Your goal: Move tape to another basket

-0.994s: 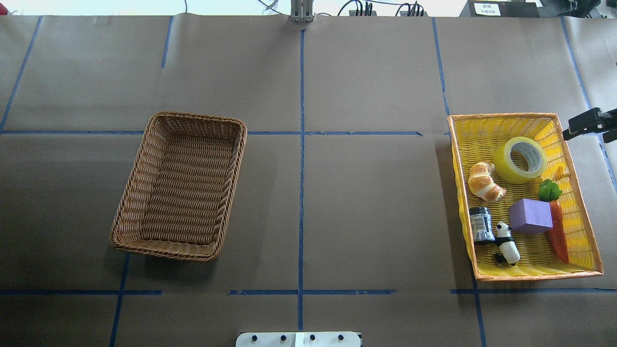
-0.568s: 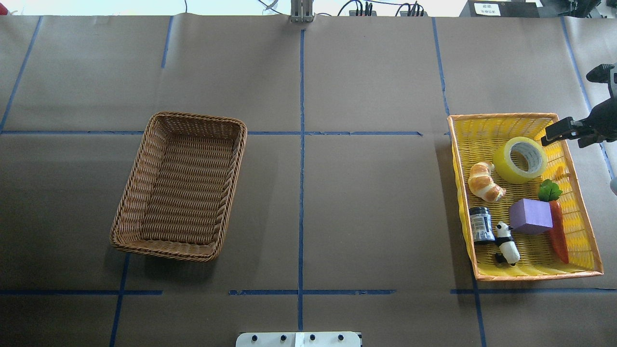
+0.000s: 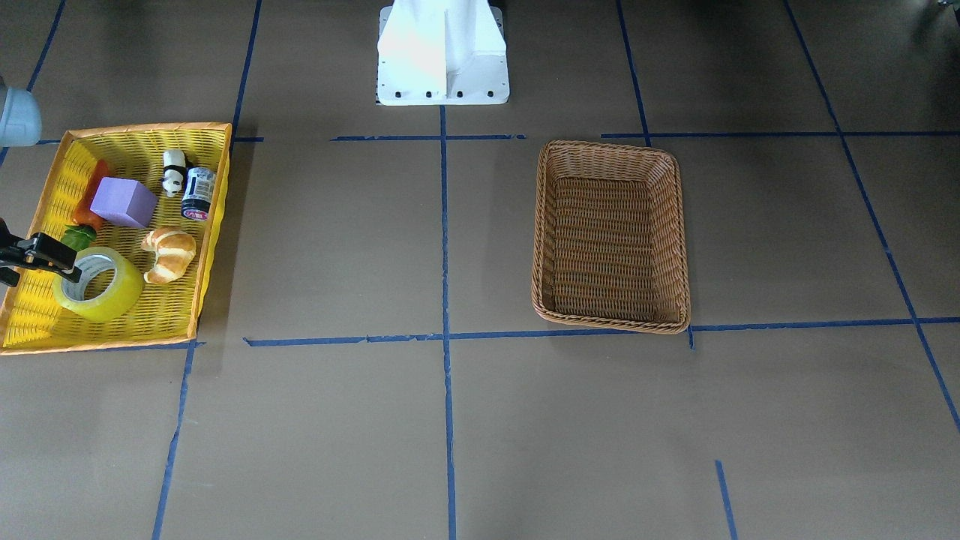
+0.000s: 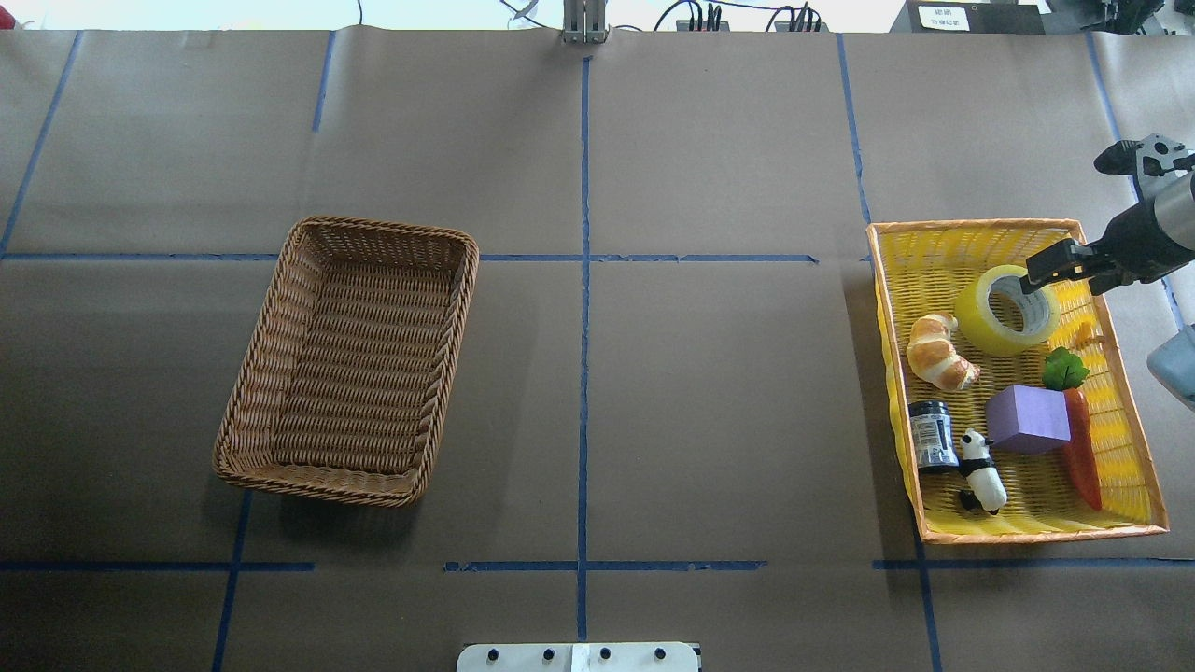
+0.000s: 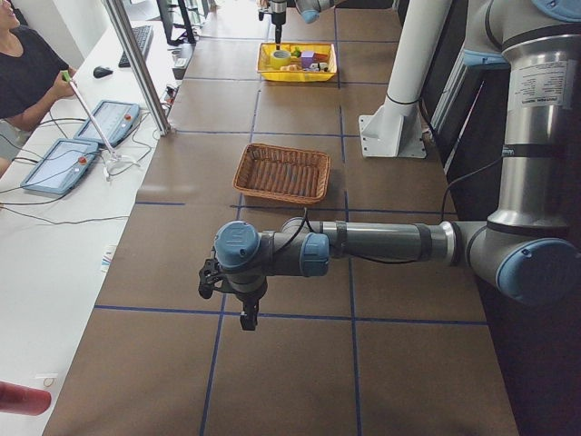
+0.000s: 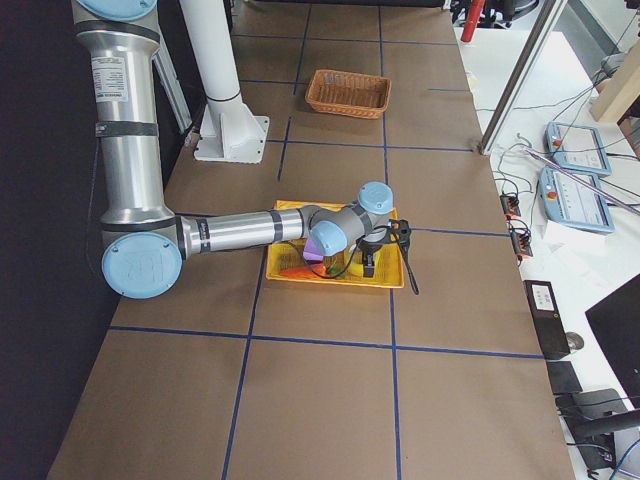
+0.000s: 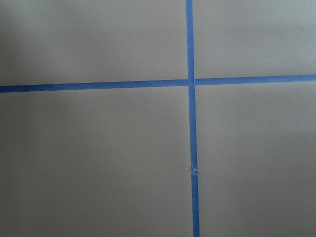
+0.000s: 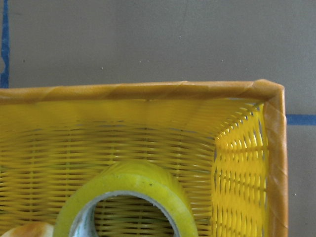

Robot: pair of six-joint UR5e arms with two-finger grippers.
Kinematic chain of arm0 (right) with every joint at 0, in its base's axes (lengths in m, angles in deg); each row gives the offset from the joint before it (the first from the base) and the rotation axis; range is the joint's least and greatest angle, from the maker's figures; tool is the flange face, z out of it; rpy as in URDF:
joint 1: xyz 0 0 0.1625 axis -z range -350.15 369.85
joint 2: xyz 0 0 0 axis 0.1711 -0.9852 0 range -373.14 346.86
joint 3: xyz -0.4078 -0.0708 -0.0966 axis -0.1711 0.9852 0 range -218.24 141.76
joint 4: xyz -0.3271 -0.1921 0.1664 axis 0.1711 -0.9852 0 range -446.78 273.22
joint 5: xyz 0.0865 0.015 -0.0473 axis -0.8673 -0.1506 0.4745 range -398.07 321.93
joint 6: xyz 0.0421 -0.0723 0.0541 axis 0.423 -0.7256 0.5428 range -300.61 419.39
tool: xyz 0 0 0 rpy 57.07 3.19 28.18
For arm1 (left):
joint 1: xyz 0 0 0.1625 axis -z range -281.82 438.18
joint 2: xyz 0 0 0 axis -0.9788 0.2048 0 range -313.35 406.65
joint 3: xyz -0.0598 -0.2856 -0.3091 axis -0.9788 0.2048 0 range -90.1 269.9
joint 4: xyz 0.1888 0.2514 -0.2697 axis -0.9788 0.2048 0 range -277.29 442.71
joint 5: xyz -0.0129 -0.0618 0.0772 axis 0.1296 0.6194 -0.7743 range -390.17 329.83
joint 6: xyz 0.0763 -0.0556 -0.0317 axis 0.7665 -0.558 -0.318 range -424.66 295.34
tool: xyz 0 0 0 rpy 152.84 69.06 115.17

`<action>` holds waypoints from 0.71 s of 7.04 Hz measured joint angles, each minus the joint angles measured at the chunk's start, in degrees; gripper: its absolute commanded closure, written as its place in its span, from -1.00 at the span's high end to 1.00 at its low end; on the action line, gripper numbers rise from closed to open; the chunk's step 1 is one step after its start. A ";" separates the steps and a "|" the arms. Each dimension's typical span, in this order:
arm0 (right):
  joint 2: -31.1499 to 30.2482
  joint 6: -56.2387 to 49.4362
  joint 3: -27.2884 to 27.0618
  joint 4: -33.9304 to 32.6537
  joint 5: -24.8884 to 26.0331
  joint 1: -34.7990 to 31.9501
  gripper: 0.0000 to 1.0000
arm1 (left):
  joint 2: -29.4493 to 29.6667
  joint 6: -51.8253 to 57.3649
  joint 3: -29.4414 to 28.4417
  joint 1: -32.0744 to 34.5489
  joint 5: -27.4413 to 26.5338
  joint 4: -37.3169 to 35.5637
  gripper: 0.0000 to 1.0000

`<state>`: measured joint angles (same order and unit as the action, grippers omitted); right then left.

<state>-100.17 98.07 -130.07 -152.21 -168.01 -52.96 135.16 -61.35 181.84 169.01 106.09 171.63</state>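
The tape (image 4: 980, 327), a yellow roll with a grey-white core, lies in the far part of the yellow tray (image 4: 980, 226). It also shows in the front view (image 3: 112, 300) and close up in the right wrist view (image 8: 133, 180). My right gripper (image 4: 1060, 275) hangs over the roll's right edge, a little above it, and looks open and empty. The brown wicker basket (image 4: 280, 308) stands empty on the table's left half. My left gripper (image 5: 247, 320) hovers over bare table far from both; I cannot tell whether it is open or shut.
The yellow tray also holds a croissant (image 4: 938, 353), a purple block (image 4: 1027, 420), a carrot (image 4: 1081, 448), a panda figure (image 4: 982, 471) and a black jar (image 4: 934, 435). The robot base (image 3: 442, 52) stands at the table's near edge. An operator (image 5: 27, 82) sits beside the table.
My right gripper has moved in from beyond the yellow tray's right rim to over the tape's right edge. The objects have not moved.
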 measured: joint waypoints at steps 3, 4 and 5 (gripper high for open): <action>0.09 0.00 0.97 0.04 0.55 1.69 0.98 | -0.06 0.02 -0.10 -0.01 0.11 -0.06 1.00; 0.10 0.00 1.14 0.04 0.72 2.07 0.98 | -0.07 0.01 -0.10 0.01 0.13 -0.07 1.00; 0.10 0.00 1.31 0.04 0.92 2.38 0.98 | -0.09 -0.03 -0.15 0.02 0.32 -0.07 1.00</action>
<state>-100.06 98.07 -128.76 -152.17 -167.09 -50.58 135.07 -61.38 181.69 169.03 106.42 171.56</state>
